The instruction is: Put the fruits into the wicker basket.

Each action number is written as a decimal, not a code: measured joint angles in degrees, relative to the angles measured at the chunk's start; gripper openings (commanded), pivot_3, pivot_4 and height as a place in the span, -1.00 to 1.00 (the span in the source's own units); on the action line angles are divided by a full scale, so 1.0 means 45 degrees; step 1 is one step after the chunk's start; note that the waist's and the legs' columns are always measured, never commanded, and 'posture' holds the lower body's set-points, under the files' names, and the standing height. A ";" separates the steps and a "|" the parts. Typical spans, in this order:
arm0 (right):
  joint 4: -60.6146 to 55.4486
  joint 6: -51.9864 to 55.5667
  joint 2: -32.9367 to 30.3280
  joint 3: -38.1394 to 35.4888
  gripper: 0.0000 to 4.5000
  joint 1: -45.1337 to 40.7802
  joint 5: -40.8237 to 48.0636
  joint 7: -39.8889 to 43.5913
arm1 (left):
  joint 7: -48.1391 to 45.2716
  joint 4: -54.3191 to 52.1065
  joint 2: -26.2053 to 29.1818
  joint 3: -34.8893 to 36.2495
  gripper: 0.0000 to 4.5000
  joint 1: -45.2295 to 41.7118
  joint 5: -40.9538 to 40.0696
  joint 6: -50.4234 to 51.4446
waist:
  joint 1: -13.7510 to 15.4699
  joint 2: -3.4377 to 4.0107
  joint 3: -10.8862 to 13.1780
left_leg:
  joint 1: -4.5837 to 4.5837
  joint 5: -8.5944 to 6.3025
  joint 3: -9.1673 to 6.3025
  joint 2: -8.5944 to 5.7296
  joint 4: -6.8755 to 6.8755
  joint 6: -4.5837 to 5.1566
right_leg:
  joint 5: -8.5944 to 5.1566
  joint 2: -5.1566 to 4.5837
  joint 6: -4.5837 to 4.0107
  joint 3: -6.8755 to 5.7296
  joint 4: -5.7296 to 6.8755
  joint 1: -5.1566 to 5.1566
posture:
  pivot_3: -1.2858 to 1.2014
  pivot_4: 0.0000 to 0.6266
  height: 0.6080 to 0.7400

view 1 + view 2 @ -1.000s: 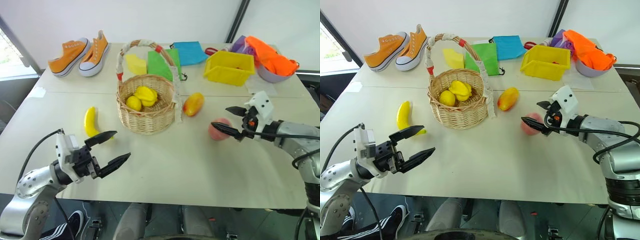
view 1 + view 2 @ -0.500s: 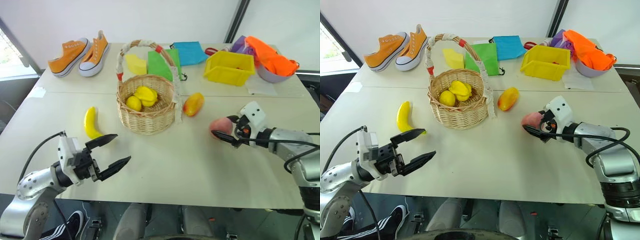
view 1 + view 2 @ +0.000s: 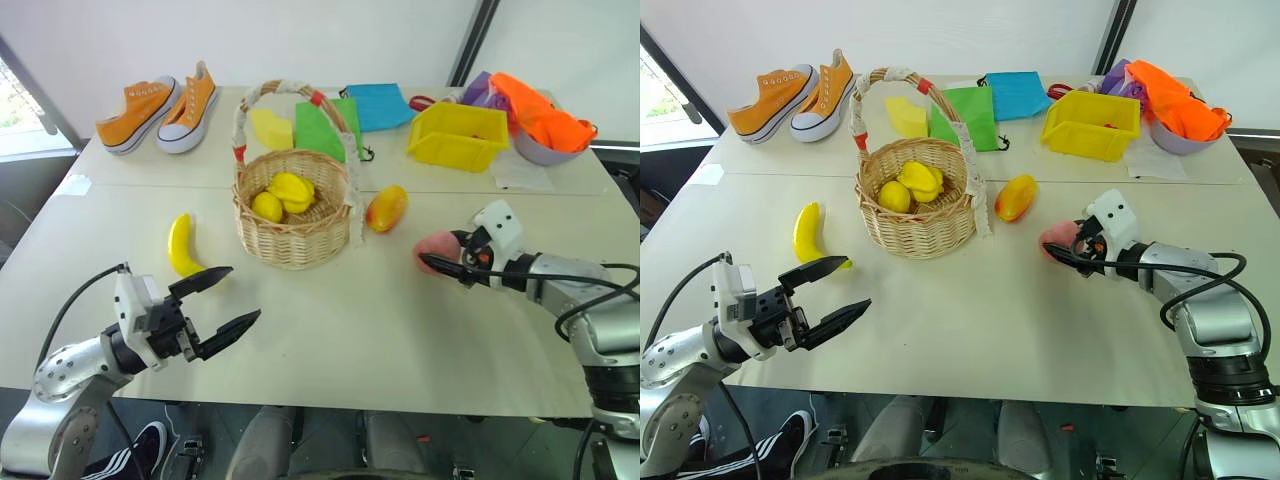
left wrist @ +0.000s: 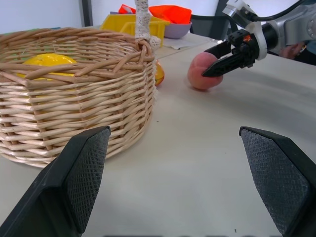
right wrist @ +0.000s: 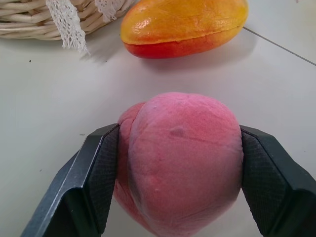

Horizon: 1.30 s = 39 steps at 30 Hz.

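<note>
The pink peach (image 5: pixel 182 158) lies on the table right of the wicker basket (image 3: pixel 290 238), and my right gripper (image 3: pixel 440 252) is shut on it, a pad pressed against each side. Just beyond it, near the basket's lace trim, lies the orange-yellow mango (image 3: pixel 386 208). A lemon (image 3: pixel 266 206) and a star fruit (image 3: pixel 291 189) rest inside the basket. To the basket's left, the banana (image 3: pixel 181 244) lies on the table. My left gripper (image 3: pixel 243 293) hovers open and empty near the front edge, in front of the banana.
Orange sneakers (image 3: pixel 160 105) stand at the back left. Behind the basket lie yellow (image 3: pixel 270 128), green (image 3: pixel 322 128) and blue (image 3: pixel 380 105) cloths. A yellow bin (image 3: pixel 458 135) and a bowl with orange cloth (image 3: pixel 545 115) sit at the back right.
My right gripper has sunk a little toward the table and closed its fingers on the peach. The left gripper has stayed where it was, still open.
</note>
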 measured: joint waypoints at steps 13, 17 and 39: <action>-0.3322 0.3443 0.3183 0.0105 0.31 -0.3840 0.4762 -0.0993 | 0.1332 0.0237 -0.0795 0.1556 1.00 0.0451 -0.0048 -0.0318 | -0.0004 0.0000 0.0007 | -0.0011 -0.0006 -0.0009 0.0006 -0.0020 0.0001 | -0.0012 0.0003 -0.0030 -0.0003 -0.0042 -0.0027 | 0.03 -0.52 1.00; -0.2697 0.2278 0.5770 0.2254 0.31 -0.5309 0.3541 -0.2345 | 0.1665 0.0378 -0.0867 0.1602 1.00 -0.0025 0.0196 -0.0525 | -0.0021 0.0001 0.0006 | -0.0008 -0.0004 -0.0010 -0.0001 -0.0024 0.0001 | 0.0012 0.0007 0.0005 -0.0002 -0.0048 -0.0030 | 0.03 -0.52 1.00; -0.0490 -0.2246 0.6564 0.3432 0.97 -0.5630 -0.0078 -0.1906 | 0.2321 0.0105 -0.0849 0.1080 1.00 -0.0345 0.0213 -0.0286 | -0.0054 -0.0004 0.0004 | 0.0008 0.0004 -0.0013 -0.0008 -0.0024 -0.0012 | 0.0022 0.0016 0.0018 0.0008 -0.0006 -0.0035 | 0.03 -0.52 1.00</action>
